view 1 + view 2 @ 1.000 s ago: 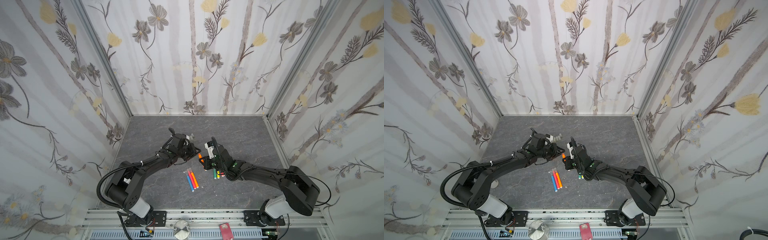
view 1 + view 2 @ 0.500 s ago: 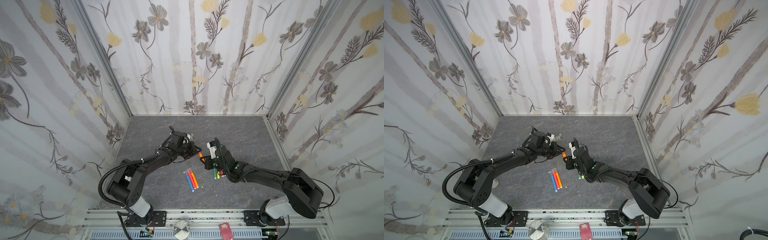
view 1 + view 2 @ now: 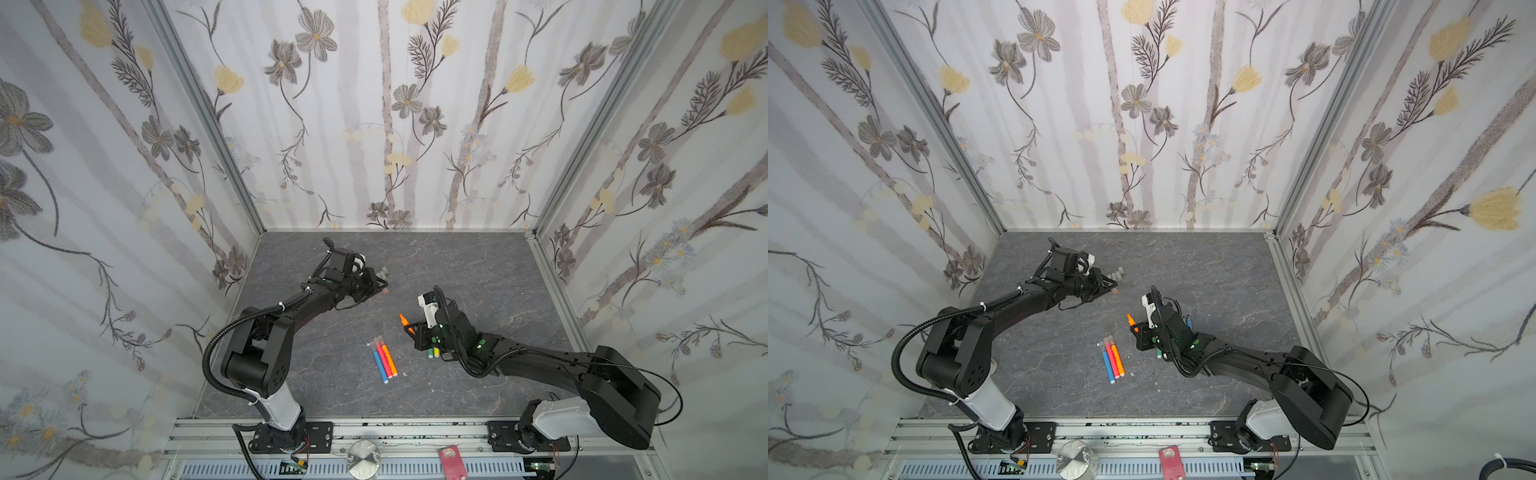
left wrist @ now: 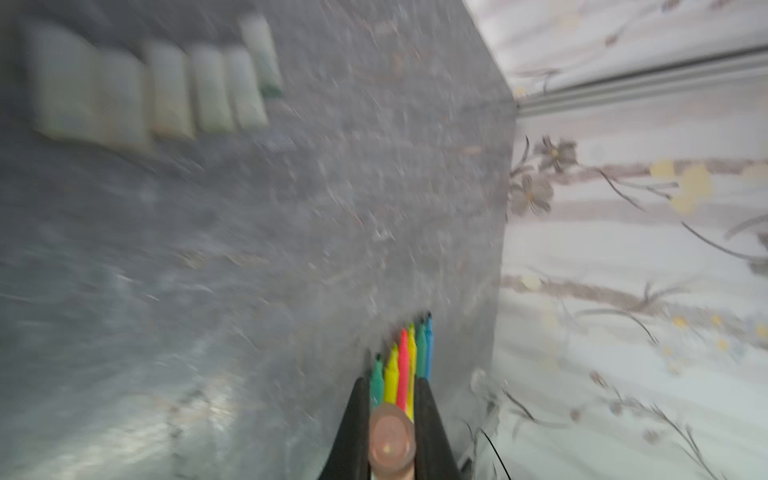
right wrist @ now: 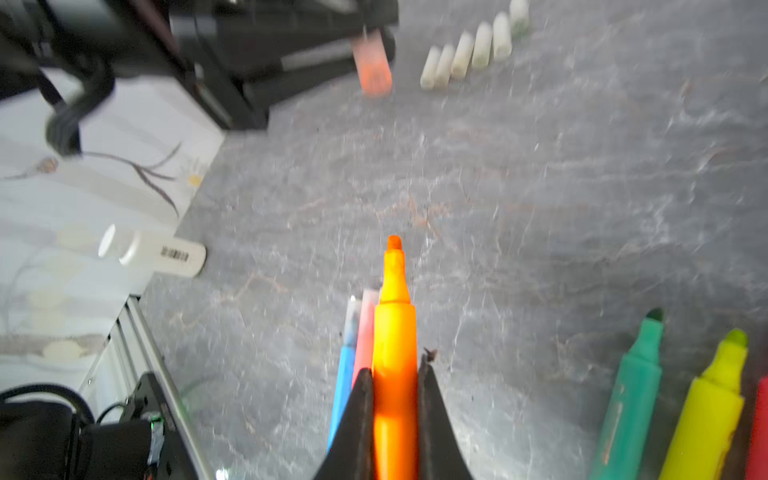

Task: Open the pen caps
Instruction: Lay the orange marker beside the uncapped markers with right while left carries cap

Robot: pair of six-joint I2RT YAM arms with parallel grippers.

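Left gripper [image 3: 381, 286] pinches orange-tinted translucent plastic cap [image 5: 374, 68] near whitish cap row [image 5: 469, 50]. Right gripper [image 5: 395, 365] clamps uncapped orange marker pen [image 5: 395, 328]; bare grey marbled tabletop [image 3: 395, 301] between them.

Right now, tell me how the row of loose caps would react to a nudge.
The loose caps look small, translucent plastic: probably light, easily scattered. Round and seemingly lying on their sides, they would likely roll.
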